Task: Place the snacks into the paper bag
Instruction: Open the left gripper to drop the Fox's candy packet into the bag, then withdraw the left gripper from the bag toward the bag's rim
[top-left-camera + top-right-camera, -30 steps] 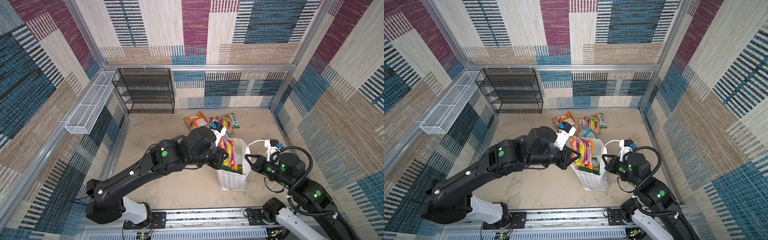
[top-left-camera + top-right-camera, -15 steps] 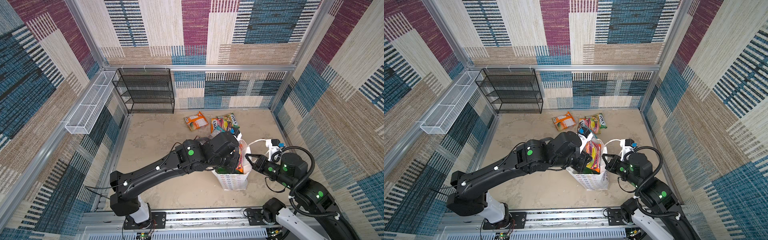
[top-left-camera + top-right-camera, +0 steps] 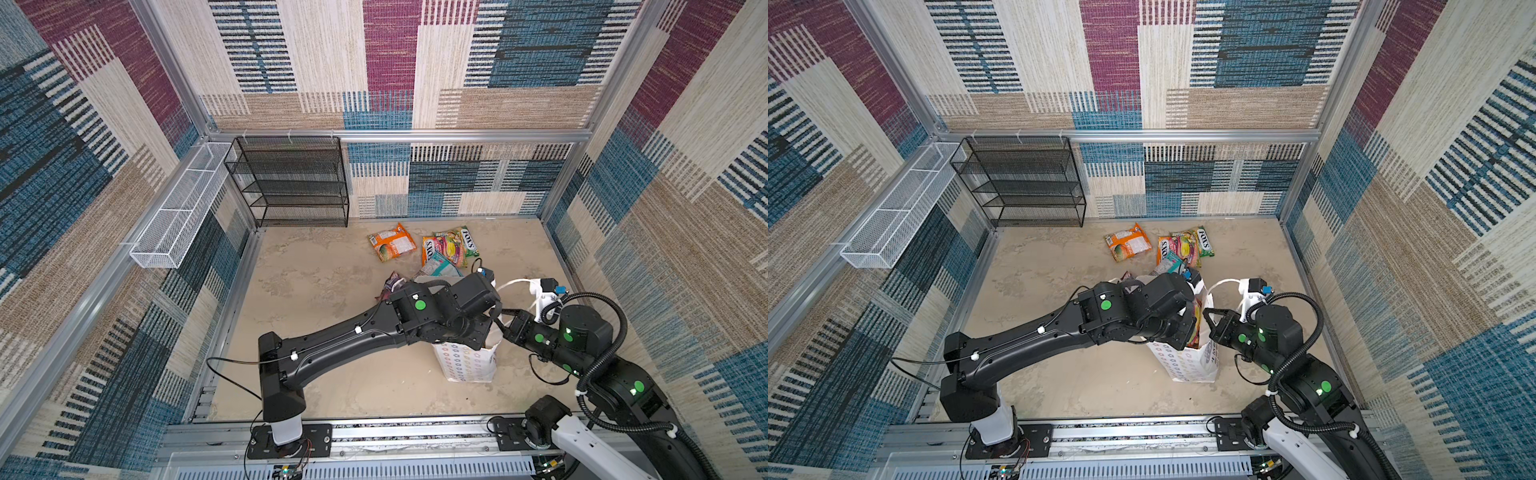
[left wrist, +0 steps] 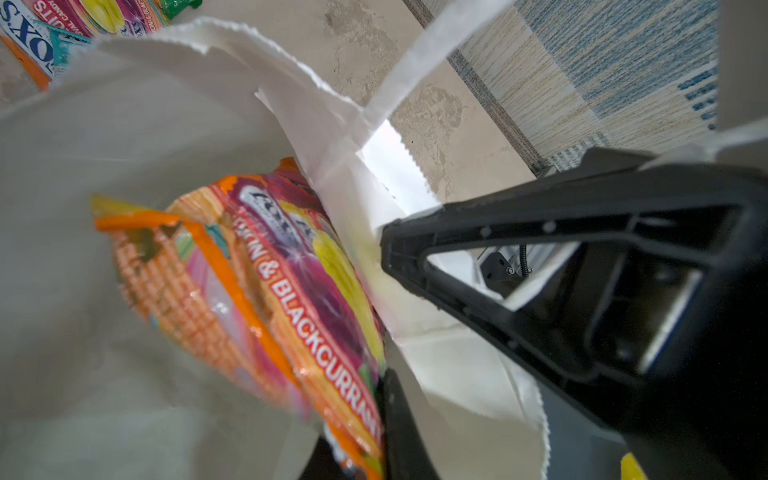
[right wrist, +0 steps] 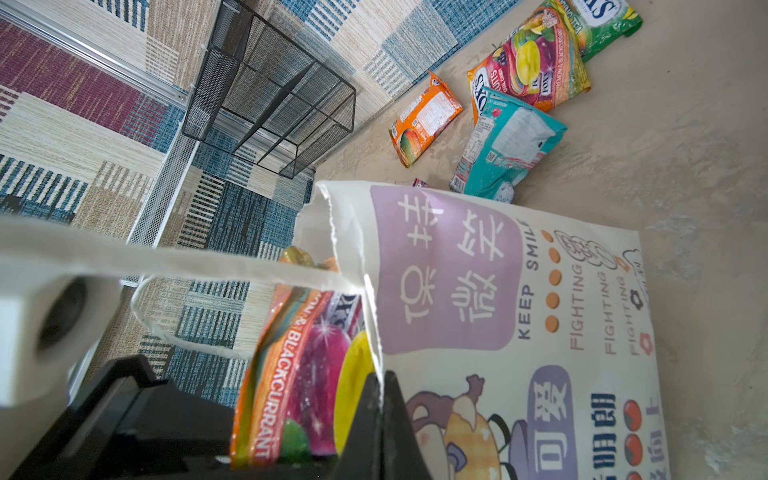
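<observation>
The white paper bag [image 3: 469, 365] [image 3: 1187, 361] stands upright near the front right of the floor. My right gripper [image 5: 380, 382] [image 3: 1208, 316] is shut on its rim and holds the mouth open. My left gripper [image 4: 365, 449] is shut on a multicolour lemon-and-blackcurrant snack packet [image 4: 291, 291] [image 5: 299, 374], which hangs partly inside the bag's mouth. The left wrist hides the mouth in both top views. Loose snacks lie behind the bag: an orange packet [image 3: 391, 242], a multicolour one [image 3: 446, 249], a teal one [image 3: 438, 268] and a purple one [image 3: 395, 282], half hidden by my left arm.
A black wire shelf [image 3: 295, 183] stands at the back left against the wall. A white wire basket [image 3: 178, 212] hangs on the left wall. The bag's white handle [image 3: 519, 284] loops up beside my right wrist. The right wall is close to the bag.
My left arm has swung right and carried the multicolour packet further down into the bag's mouth. The right gripper has kept its hold on the rim.
</observation>
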Robot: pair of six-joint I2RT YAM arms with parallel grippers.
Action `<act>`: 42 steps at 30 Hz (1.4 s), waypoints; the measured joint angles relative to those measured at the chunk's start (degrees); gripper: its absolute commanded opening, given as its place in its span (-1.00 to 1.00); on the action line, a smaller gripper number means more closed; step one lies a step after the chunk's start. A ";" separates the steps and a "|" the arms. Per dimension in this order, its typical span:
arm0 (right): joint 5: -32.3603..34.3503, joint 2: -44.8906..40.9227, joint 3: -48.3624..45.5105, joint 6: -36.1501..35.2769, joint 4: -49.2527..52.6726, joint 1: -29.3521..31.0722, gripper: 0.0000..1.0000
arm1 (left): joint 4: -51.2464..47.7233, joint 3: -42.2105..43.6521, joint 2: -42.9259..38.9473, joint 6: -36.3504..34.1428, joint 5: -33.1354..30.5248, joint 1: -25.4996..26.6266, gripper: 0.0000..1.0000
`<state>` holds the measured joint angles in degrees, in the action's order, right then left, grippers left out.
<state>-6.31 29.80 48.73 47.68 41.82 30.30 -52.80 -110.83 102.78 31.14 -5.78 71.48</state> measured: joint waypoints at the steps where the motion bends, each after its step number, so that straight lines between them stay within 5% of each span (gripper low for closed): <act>1: 0.09 -0.09 -0.02 0.00 0.00 0.00 -1.00 | 0.07 -0.04 0.28 -0.02 -0.02 -0.15 -0.20; 6: 1.18 -0.81 -0.02 0.00 0.90 0.00 -1.00 | 0.24 -1.42 0.90 0.00 -0.42 -0.61 0.55; 9: 1.95 -1.55 -0.04 0.00 1.84 0.00 -1.00 | -0.17 -2.91 -0.09 -0.04 -1.36 -0.74 0.77; 18: 2.91 -2.40 -0.72 -0.15 2.38 0.00 -1.00 | -5.01 -4.72 -8.76 -0.68 -4.85 -0.70 0.98; 23: 3.61 -3.28 -1.03 -0.63 2.49 0.00 -1.00 | -5.88 8.90 -21.05 1.88 -10.14 -2.43 0.98; 28: 3.93 -3.56 -1.51 -1.09 2.36 0.00 -1.00 | -3.58 23.80 -28.63 6.78 -7.48 -8.70 0.98; 42: 4.39 -4.79 -1.64 -1.44 2.49 0.00 -1.00 | 5.99 25.75 -19.12 18.10 1.66 -15.82 0.96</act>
<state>-1.91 25.02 47.09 46.24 44.31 30.30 -46.81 -85.08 83.66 49.23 -4.12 55.66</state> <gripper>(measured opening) 0.052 0.992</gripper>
